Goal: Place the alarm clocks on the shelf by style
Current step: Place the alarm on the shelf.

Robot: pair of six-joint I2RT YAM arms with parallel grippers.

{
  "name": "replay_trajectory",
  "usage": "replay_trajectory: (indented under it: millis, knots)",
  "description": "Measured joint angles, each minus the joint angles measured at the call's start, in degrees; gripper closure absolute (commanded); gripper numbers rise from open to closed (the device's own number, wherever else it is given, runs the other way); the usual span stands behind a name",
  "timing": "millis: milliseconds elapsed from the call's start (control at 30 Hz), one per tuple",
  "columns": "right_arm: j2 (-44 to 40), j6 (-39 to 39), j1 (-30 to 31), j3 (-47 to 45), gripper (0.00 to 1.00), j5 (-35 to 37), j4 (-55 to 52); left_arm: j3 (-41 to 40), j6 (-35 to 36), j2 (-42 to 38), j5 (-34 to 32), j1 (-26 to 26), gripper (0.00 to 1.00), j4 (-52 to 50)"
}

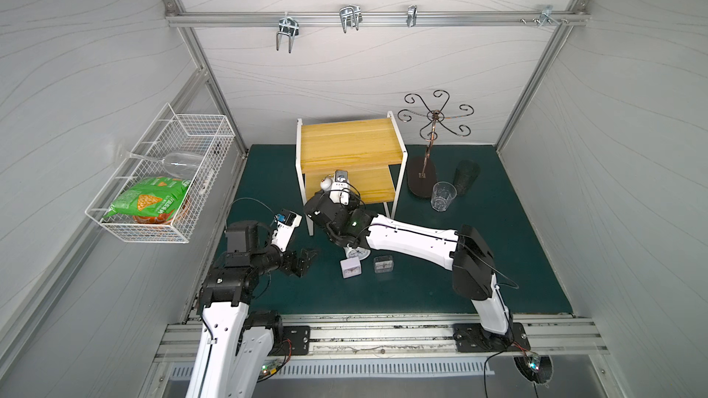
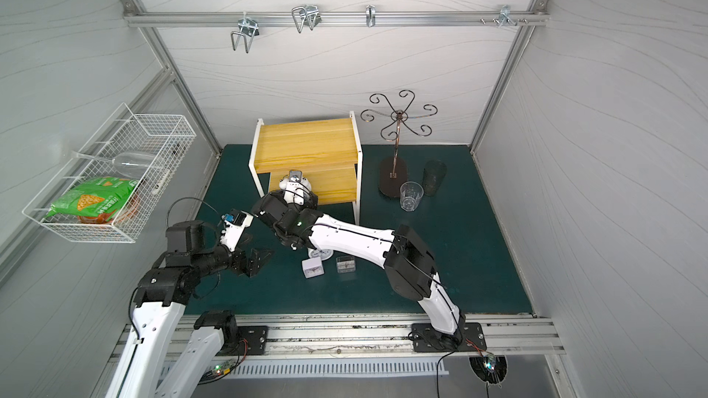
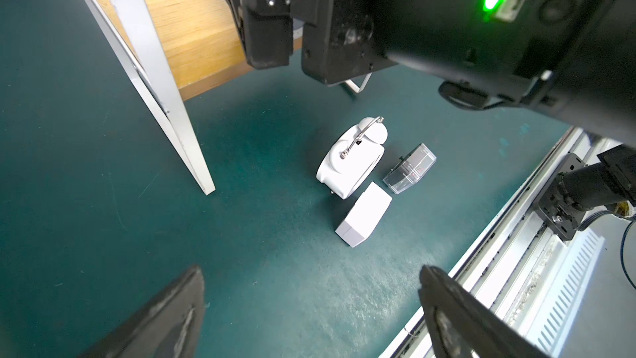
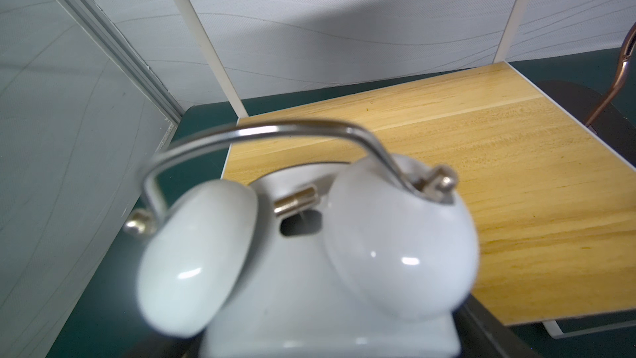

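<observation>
The shelf (image 1: 344,143) (image 2: 306,143), yellow boards on a white frame, stands at the back of the green mat. My right gripper (image 1: 337,195) (image 4: 327,339) is shut on a round white twin-bell alarm clock (image 1: 326,184) (image 4: 395,242), held at the front left of the lower board (image 4: 481,167). Three alarm clocks sit on the mat under my right arm: a twin-bell one (image 1: 354,252) (image 3: 351,160), a white square one (image 1: 351,268) (image 3: 364,215) and a clear-cased one (image 1: 383,264) (image 3: 409,168). My left gripper (image 1: 302,260) (image 3: 309,311) hangs open and empty to their left.
A white wire basket (image 1: 164,178) on the left wall holds a wine glass and a green snack bag. Right of the shelf stand a dark metal cup tree (image 1: 433,120), a clear cup (image 1: 442,195) and a dark cup (image 1: 465,176). Hooks hang from the back rail.
</observation>
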Motion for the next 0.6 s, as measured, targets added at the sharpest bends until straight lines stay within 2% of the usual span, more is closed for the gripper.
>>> replay_trajectory:
  millis: [600]
  knots:
    - [-0.83,0.07,0.26,-4.5,0.29,1.62,6.14,-0.15,0.02,-0.04,0.02,0.0,0.01,0.0]
